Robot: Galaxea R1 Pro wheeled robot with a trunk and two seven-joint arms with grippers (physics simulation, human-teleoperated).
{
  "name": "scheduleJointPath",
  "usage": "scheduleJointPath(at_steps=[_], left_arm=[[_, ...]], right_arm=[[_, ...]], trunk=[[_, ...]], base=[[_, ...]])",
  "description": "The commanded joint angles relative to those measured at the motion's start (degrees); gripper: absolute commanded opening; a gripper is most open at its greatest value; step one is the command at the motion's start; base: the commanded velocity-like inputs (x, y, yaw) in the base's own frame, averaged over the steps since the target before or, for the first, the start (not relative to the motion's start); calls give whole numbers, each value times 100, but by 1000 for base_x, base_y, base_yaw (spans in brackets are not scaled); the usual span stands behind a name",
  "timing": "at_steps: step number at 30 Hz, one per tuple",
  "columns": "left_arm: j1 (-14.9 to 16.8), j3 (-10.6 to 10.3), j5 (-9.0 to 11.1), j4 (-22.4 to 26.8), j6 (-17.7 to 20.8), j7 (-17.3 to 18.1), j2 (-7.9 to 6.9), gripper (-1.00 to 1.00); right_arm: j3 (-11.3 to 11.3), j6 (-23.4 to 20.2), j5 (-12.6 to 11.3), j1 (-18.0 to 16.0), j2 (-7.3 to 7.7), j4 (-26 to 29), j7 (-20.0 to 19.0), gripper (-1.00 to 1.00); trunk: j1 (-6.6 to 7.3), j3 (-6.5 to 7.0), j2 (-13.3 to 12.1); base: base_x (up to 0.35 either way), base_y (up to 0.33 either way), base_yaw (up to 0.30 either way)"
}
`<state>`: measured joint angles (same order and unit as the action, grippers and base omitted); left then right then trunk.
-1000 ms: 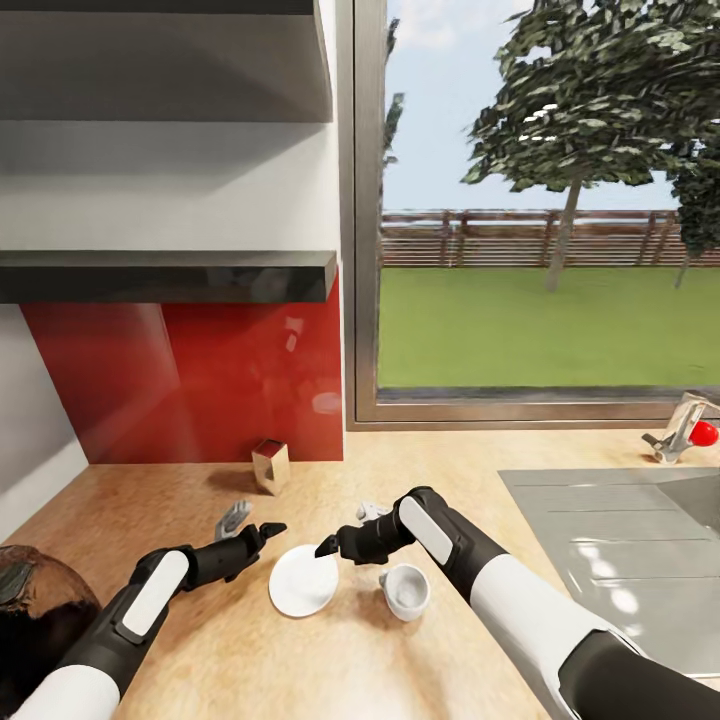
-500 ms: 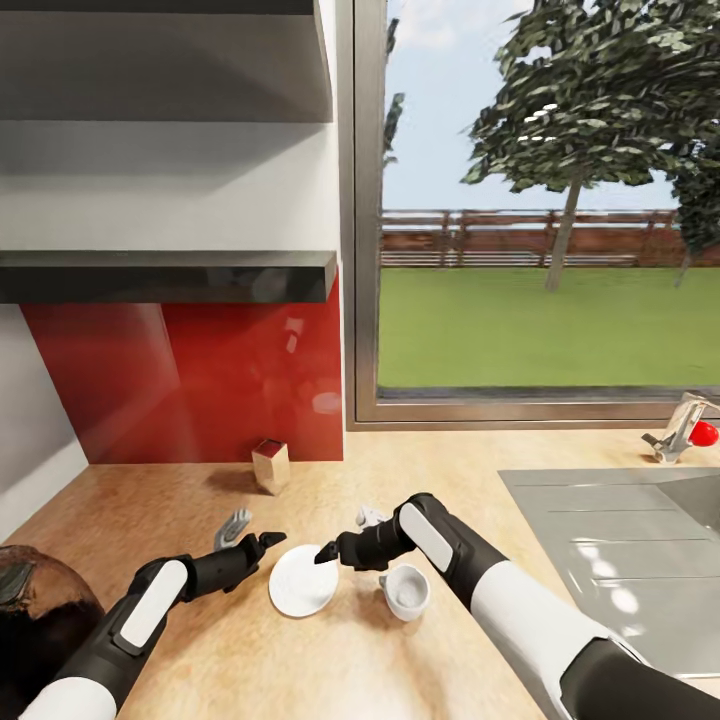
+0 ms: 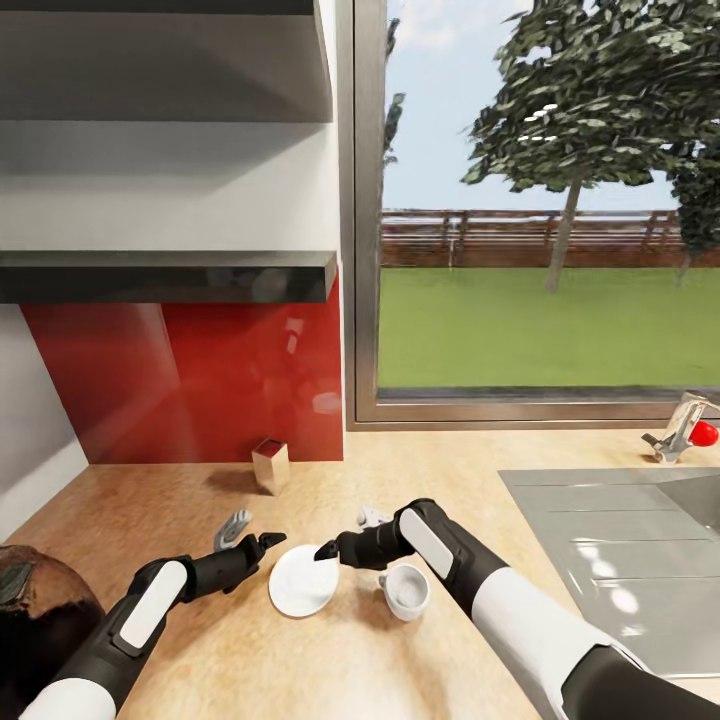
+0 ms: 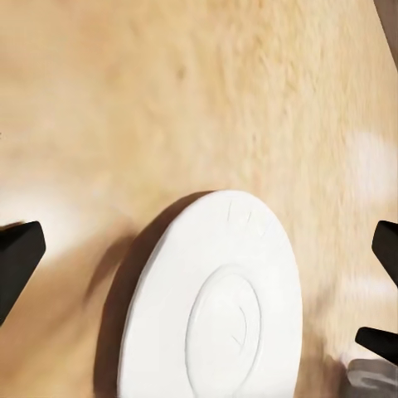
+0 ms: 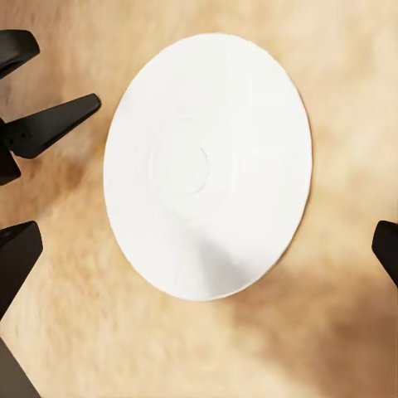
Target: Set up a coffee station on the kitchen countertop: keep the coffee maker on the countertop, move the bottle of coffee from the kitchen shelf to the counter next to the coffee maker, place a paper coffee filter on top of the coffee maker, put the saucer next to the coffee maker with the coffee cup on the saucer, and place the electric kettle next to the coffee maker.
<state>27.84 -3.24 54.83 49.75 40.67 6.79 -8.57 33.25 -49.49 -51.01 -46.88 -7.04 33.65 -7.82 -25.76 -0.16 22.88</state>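
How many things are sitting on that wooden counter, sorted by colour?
White: 2, the saucer and the coffee cup.
Dark brown: 1, the electric kettle at the near left edge.
Tan with a dark top: 1, a small box-like thing by the red wall.
Total: 4.

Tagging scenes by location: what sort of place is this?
A home kitchen, most likely: a long light wood-look countertop with an inset grey sink, a glossy red backsplash, and a small white cup beside a flat round white saucer.
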Motion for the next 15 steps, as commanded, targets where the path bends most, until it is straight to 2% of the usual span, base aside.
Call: scheduleJointPath(at_steps=[1, 9, 15], left_arm=[[1, -10, -33, -2, 10, 14, -6, 100], [1, -10, -30, -9, 11, 15, 4, 100], [-41, -10, -32, -8, 11, 10, 3, 100]], right_arm=[[10, -9, 56, 1, -2, 2, -53, 100], [30, -8, 50, 21, -54, 35, -53, 100], [33, -8, 51, 24, -153, 32, -53, 100]], trunk=[[-2, -3, 4], [-2, -3, 4], [-2, -3, 4]], base=[[0, 0, 0], [0, 0, 0], [0, 0, 0]])
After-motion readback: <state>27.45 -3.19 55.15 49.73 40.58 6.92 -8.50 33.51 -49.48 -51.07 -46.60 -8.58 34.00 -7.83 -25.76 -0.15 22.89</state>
